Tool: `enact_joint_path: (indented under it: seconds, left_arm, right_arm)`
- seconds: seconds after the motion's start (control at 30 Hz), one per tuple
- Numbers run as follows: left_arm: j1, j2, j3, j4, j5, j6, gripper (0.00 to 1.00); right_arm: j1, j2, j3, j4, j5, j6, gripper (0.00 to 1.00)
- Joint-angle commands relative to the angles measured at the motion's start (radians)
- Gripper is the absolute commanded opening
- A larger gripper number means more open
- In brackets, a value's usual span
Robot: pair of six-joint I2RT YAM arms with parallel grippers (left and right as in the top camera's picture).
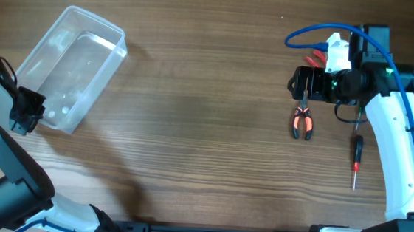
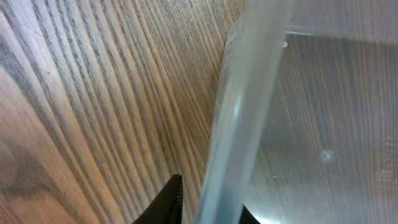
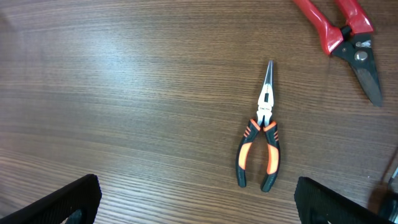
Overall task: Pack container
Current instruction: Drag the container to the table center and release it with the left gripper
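The container point(image 1: 70, 68) is a clear plastic tub lying slantwise at the left of the table. My left gripper point(image 1: 27, 111) is at its near-left rim. In the left wrist view the container's wall point(image 2: 239, 112) runs between the two black fingers of my left gripper point(image 2: 211, 211), which is shut on it. My right gripper point(image 1: 307, 85) hovers open and empty just beyond the orange-handled needle-nose pliers point(image 1: 302, 122). In the right wrist view the pliers point(image 3: 261, 140) lie on the table between and ahead of the spread fingers of my right gripper point(image 3: 202, 208).
Red-handled snips point(image 3: 342, 31) lie past the pliers and are partly hidden under the right arm in the overhead view point(image 1: 316, 59). A screwdriver with a black and red handle point(image 1: 356, 159) lies right of the pliers. The table is brown wood grain.
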State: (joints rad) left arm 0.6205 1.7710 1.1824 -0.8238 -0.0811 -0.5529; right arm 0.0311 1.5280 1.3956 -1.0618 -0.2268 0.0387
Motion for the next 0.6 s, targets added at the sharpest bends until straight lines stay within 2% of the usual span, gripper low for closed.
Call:
enact_joint_path:
  seconds: [0.0, 0.13, 0.37, 0.57]
  left_arm:
    - [0.004, 0.012, 0.013, -0.010, 0.002, -0.002, 0.16]
    - [0.004, 0.008, 0.014, -0.009, 0.056, -0.002, 0.04]
    - [-0.027, -0.085, 0.017, 0.058, 0.196, 0.051, 0.04]
    - [-0.200, -0.258, 0.018, 0.111, 0.231, 0.146, 0.04]
  right_arm:
    - [-0.002, -0.002, 0.015, -0.001, 0.017, -0.013, 1.00]
    - [-0.002, -0.002, 0.015, -0.001, 0.017, -0.013, 0.99]
    - [-0.003, -0.002, 0.015, 0.007, 0.027, -0.011, 0.99]
    - [-0.003, -0.035, 0.017, 0.040, 0.188, 0.079, 1.00]
